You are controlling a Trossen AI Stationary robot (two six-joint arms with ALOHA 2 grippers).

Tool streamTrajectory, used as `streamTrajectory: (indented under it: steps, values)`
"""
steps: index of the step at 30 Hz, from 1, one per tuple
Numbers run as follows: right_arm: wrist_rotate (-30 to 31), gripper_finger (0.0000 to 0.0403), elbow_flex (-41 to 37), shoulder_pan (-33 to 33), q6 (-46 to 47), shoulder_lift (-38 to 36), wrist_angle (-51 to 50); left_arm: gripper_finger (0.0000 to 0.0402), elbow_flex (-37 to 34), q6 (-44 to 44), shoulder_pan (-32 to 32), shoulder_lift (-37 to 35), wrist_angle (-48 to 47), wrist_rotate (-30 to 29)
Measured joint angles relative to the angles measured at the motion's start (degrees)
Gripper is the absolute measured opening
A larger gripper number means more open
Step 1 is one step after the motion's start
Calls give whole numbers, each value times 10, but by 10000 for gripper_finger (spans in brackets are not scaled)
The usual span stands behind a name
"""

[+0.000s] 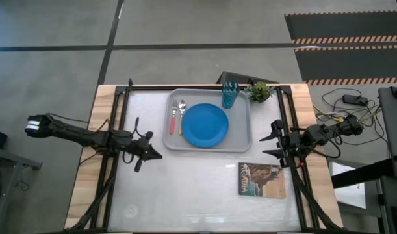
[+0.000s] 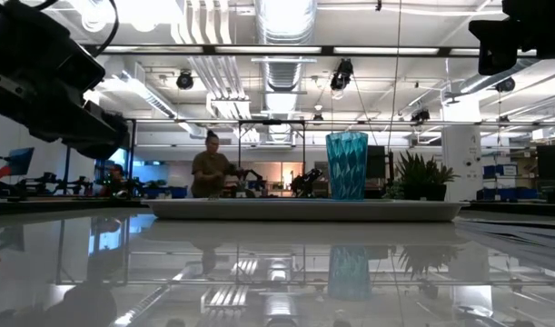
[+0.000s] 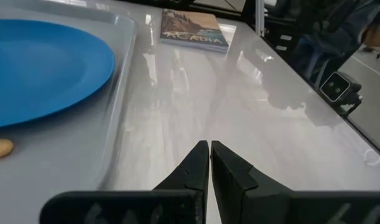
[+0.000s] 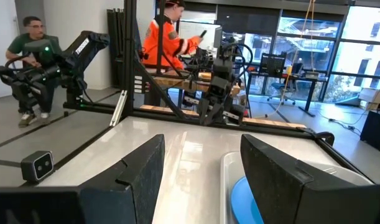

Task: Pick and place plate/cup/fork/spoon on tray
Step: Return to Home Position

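The light-grey tray (image 1: 240,136) lies at the table's far middle. On it rest the blue plate (image 1: 205,125), the pink-handled fork (image 1: 173,120), the orange-handled spoon (image 1: 181,118) and the teal ribbed cup (image 1: 230,94), which stands upright in the tray's far right corner and shows in the low view (image 2: 347,164). My left gripper (image 1: 148,147) is shut and empty above the table, left of the tray; the left wrist view shows it (image 3: 209,149) beside the plate (image 3: 40,68). My right gripper (image 1: 274,144) is open and empty, right of the tray.
A small green potted plant (image 1: 260,91) stands just beyond the tray's far right corner. A brown picture-covered book (image 1: 261,180) lies on the table near my right gripper. People sit and stand in the room beyond the table.
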Motion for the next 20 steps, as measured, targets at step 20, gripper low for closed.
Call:
streamTrajectory:
  steps: [20]
  values:
    - [0, 201, 0, 0, 0, 0, 0, 0, 0, 0, 0, 51, 0, 0]
